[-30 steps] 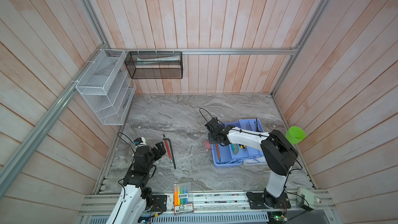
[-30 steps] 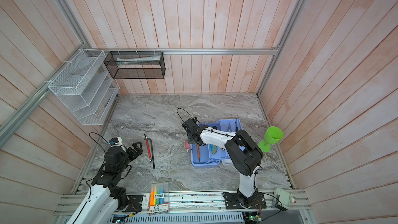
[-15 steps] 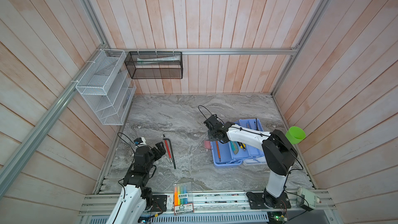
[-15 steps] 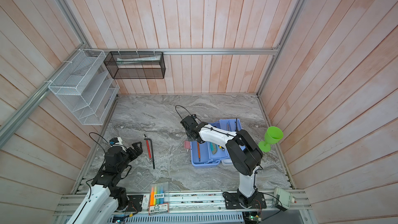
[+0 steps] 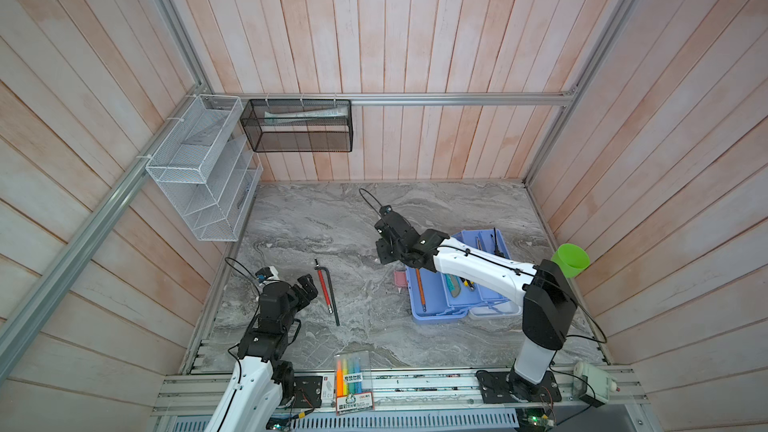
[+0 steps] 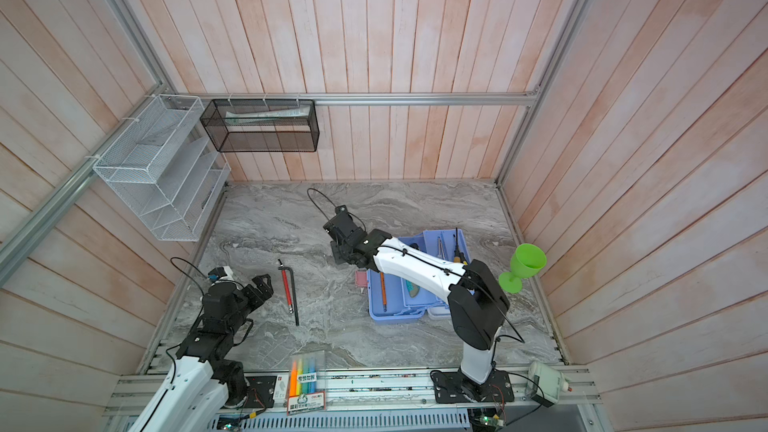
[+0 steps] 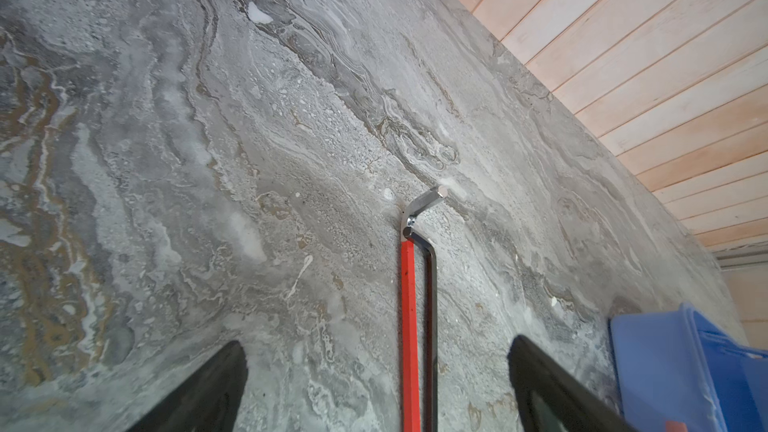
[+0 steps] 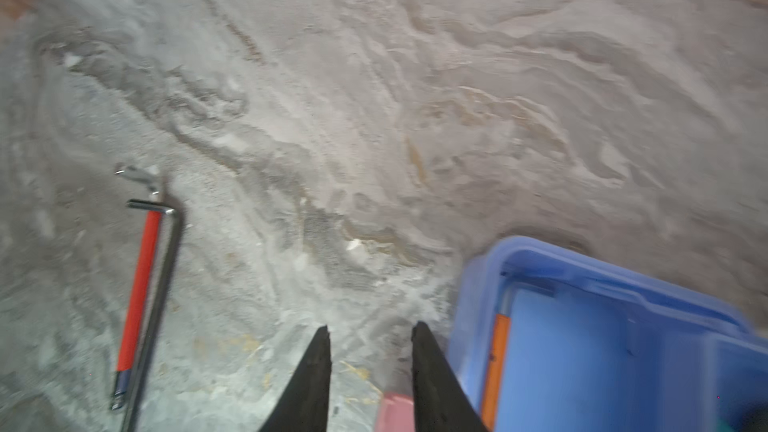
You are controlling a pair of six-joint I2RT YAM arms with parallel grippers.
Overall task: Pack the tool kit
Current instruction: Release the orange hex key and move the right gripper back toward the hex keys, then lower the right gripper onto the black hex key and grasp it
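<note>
Tool kit (image 5: 436,305) is placed right of centre in a top view. Lower left, the left gripper (image 5: 309,288), spread wide and empty, is nearer the two hex keys (image 5: 324,288), laid near-to-far. Farther, the right gripper (image 5: 384,257), part-opened and empty, is poised at the kit's upper-left corner.

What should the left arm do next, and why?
Probably ease the left gripper forward and close on the red hex key: its jaws stand open, that key and the black hex key lie in line with their gap, outside the blue case.
</note>
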